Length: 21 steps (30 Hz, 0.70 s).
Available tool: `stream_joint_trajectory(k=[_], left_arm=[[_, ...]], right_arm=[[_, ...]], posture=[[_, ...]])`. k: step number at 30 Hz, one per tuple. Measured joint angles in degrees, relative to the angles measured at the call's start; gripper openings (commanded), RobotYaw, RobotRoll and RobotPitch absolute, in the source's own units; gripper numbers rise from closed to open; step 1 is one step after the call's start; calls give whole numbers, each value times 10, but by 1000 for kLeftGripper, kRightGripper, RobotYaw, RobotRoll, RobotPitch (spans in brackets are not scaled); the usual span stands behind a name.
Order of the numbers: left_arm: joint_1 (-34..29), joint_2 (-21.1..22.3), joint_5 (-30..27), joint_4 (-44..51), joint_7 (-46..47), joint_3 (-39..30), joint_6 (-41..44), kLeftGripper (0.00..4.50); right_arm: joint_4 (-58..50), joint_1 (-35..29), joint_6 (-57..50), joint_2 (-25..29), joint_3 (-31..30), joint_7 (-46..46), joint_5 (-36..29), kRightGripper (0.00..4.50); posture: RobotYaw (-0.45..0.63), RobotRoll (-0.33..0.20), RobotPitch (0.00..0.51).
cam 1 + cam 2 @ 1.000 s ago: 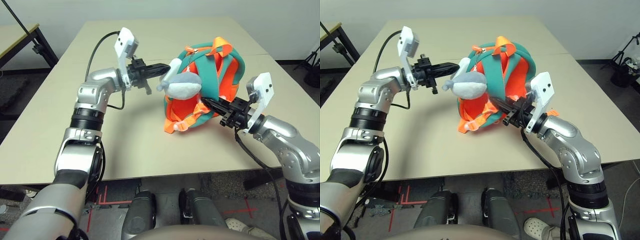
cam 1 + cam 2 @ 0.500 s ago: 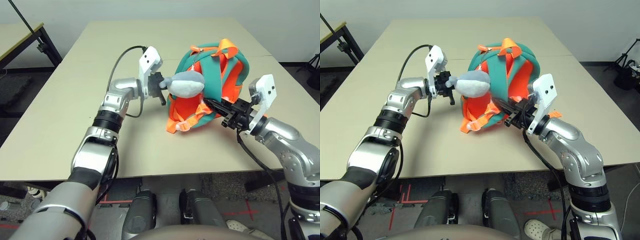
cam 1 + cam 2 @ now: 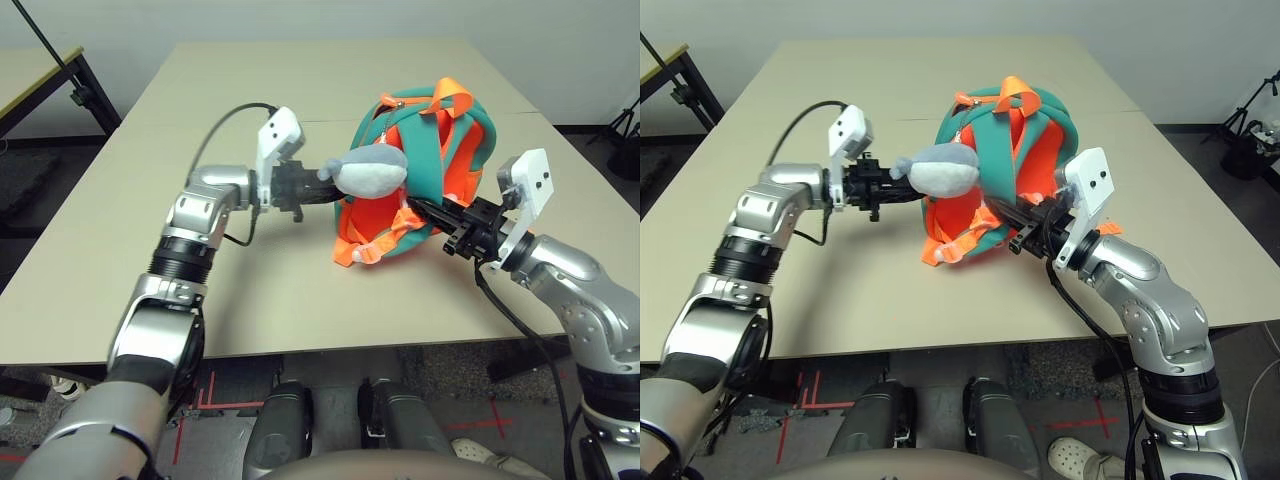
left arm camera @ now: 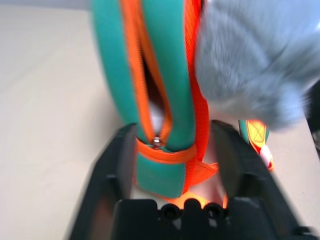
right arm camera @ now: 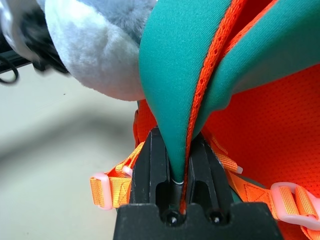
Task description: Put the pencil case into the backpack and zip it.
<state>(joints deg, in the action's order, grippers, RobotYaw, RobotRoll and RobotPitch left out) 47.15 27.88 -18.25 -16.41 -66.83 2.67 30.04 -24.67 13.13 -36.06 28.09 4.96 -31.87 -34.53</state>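
Backpack (image 3: 372, 213) sits on the table (image 3: 270, 300) as your right gripper (image 5: 175, 135) clamps its green strap (image 5: 167, 75); your left gripper (image 4: 173, 126), partly open and empty, faces the zipper (image 4: 156, 141).

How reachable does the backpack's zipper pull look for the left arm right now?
Probably yes: the left gripper stands open, with the zipper pull between its fingers and nothing in front. The grey plush head hangs close by and might brush it.
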Motion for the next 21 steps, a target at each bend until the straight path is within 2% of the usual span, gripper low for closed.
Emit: stream_joint_trajectory(k=[2, 3, 8, 14, 21], left_arm=[[0, 16, -18, 18, 1, -21, 16, 4461], [1, 22, -27, 26, 1, -28, 23, 4500], [8, 41, -67, 63, -4, -39, 72, 4500], [64, 37, -132, 93, -18, -48, 117, 4500], [77, -3, -128, 82, -45, 16, 103, 4500]], right_arm=[[1, 1, 0, -1, -1, 0, 0, 96], [2, 2, 0, -1, -2, 0, 1, 96], [4, 8, 0, -2, -6, -1, 3, 96], [6, 10, 0, -2, -7, -3, 4, 96], [5, 9, 1, -2, -7, -3, 7, 96]], posture=[[125, 0, 78], [125, 0, 78], [122, 0, 77], [102, 0, 74], [75, 0, 70]])
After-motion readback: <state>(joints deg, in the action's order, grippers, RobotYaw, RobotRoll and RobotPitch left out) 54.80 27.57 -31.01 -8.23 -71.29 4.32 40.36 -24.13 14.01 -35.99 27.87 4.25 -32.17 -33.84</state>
